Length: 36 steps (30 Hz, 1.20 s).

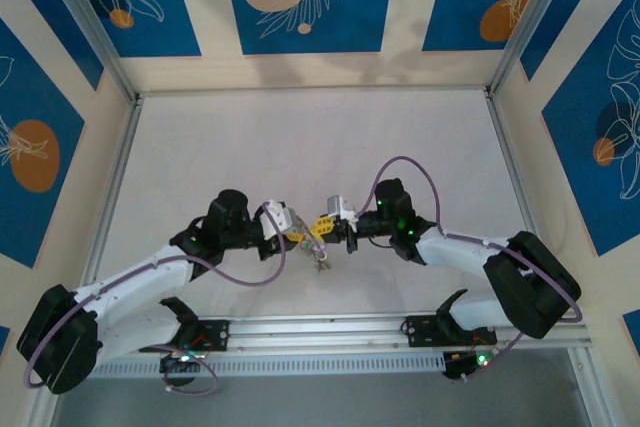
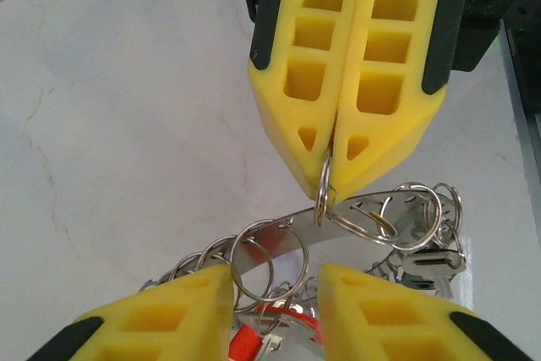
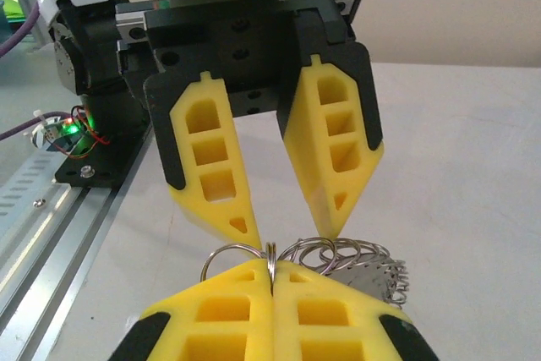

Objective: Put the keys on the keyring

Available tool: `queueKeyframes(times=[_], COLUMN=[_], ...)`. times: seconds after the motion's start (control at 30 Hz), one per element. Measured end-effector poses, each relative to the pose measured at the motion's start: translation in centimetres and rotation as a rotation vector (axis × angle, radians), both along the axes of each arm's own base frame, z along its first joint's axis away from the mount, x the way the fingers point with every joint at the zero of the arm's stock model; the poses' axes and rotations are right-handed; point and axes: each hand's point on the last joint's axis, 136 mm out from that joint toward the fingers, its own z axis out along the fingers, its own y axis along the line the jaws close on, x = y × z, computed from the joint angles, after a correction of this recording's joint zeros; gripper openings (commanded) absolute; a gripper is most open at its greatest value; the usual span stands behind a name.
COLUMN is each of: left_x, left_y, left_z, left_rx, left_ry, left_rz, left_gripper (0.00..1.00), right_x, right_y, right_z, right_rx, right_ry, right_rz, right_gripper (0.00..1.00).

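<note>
The keyring is a curved metal band strung with several split rings, hanging between the two grippers above the table. My right gripper is shut on one small split ring of it; in the left wrist view that gripper hangs point-down over the band. My left gripper is open, its yellow fingers on either side of the band's rings, one ring touching the left finger. Keys hang under the band: a red-headed key and a silvery key. From above, the keys dangle below both grippers.
The white table stretches back to patterned blue and cream walls. An aluminium rail with both arm bases runs along the near edge, and the left arm's base with its green light stands beside it.
</note>
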Motion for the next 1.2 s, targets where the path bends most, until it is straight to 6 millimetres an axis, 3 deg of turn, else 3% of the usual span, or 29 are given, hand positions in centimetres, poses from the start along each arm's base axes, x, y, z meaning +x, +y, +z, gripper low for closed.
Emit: queueKeyframes(times=[1.2], left_x=[-0.9], left_y=[-1.2], left_z=[1.0], left_rx=[0.006], left_ry=[-0.046], left_rz=[-0.064], left_gripper=[0.29], right_x=[-0.6], right_y=[0.0], right_z=[-0.4], right_rx=[-0.005], right_ry=[-0.078], right_rz=[0.050], right_gripper=[0.00])
